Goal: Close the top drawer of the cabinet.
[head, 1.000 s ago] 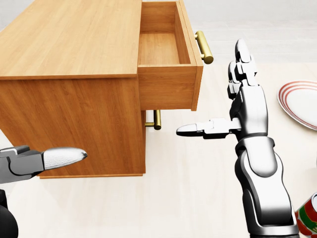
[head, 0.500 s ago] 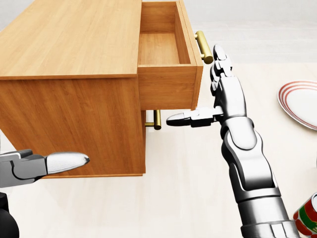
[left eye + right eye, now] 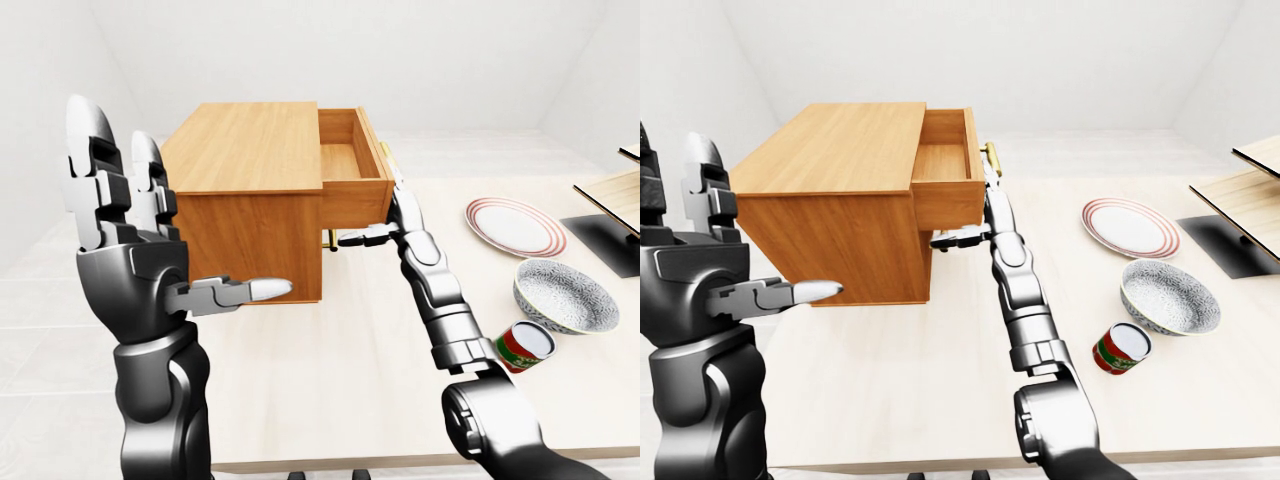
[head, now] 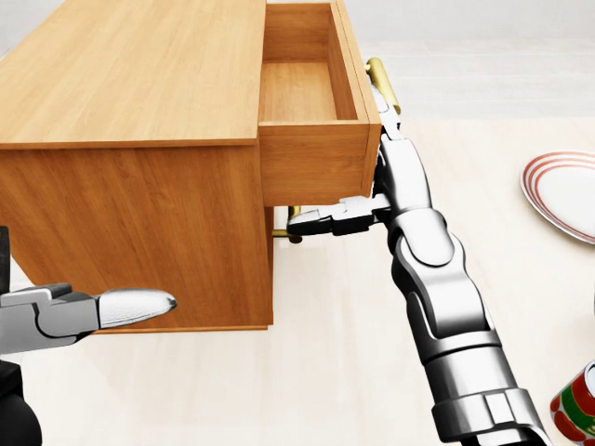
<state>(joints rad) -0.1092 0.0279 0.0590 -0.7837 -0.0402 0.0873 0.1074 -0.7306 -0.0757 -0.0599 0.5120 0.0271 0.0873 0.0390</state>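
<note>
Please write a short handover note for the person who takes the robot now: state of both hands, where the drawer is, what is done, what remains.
Right hand: open, fingers flat against the face of the top drawer, beside its brass handle; thumb points under the drawer toward the cabinet. Nothing is gripped.
Left hand: open, raised, apart from the cabinet, holding nothing.
Top drawer: pulled far out, seemingly empty. A lower drawer handle shows beneath, partly hidden.
Done: right hand placed at the drawer face.
Left: push the drawer fully in, probably with the flat hand.
Plate, bowl and can stand to the right, away from the work.
</note>
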